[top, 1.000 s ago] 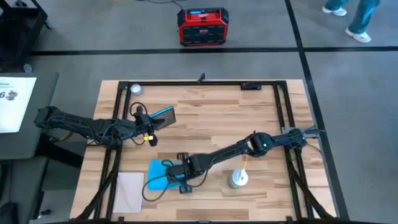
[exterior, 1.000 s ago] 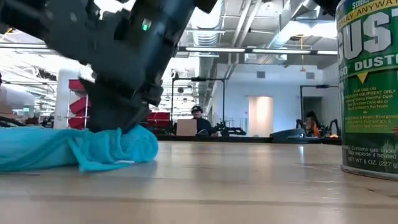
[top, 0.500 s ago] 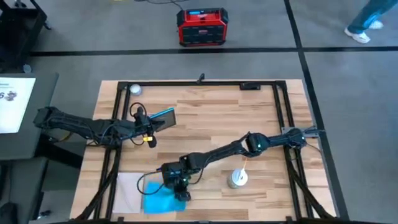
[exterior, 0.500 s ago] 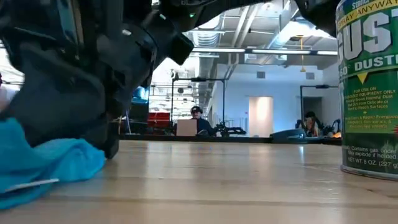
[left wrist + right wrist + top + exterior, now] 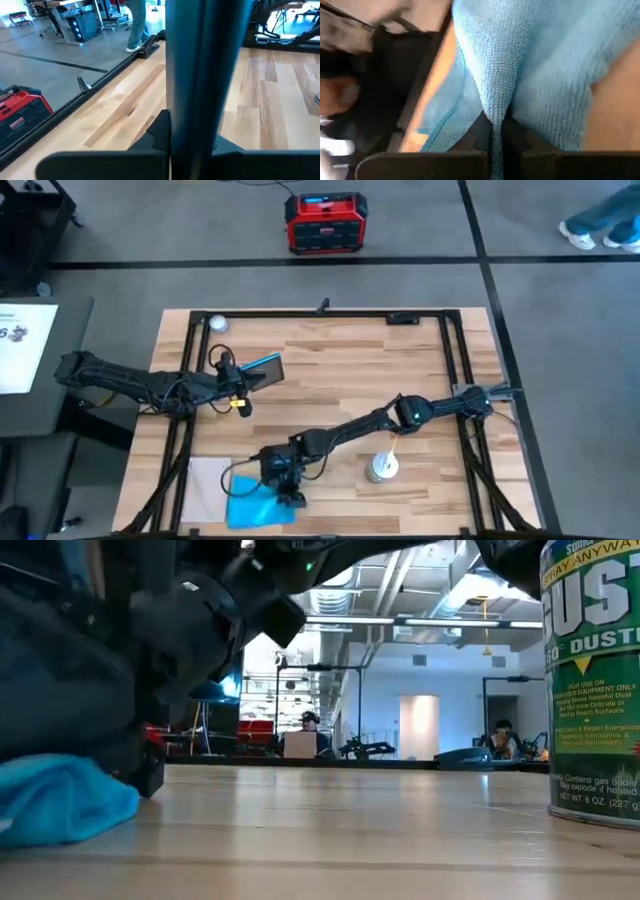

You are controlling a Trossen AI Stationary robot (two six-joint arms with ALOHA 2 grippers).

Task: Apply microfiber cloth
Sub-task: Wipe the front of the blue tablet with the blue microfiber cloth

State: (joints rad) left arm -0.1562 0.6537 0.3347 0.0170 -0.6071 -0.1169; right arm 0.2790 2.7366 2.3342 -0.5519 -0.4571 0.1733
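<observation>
Dragged toward the table's near edge within the last second: microfiber cloth (image 5: 255, 503), now partly over the pale sheet (image 5: 207, 486), pinched in the shut right gripper (image 5: 283, 486). Not yet brought to the tablet (image 5: 262, 368), gripped edge-on by the left gripper (image 5: 238, 383) farther back. Alongside on the wooden table (image 5: 340, 370), a duster can (image 5: 381, 467). Beyond, red power unit (image 5: 326, 222) on grey floor.

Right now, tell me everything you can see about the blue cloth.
The blue cloth is a bright sky-blue, soft, finely looped fabric. It lies rumpled at the table's near edge, beside a pale sheet, one fold pinched between the right gripper's fingers. The low view shows it bunched on the wood.
</observation>
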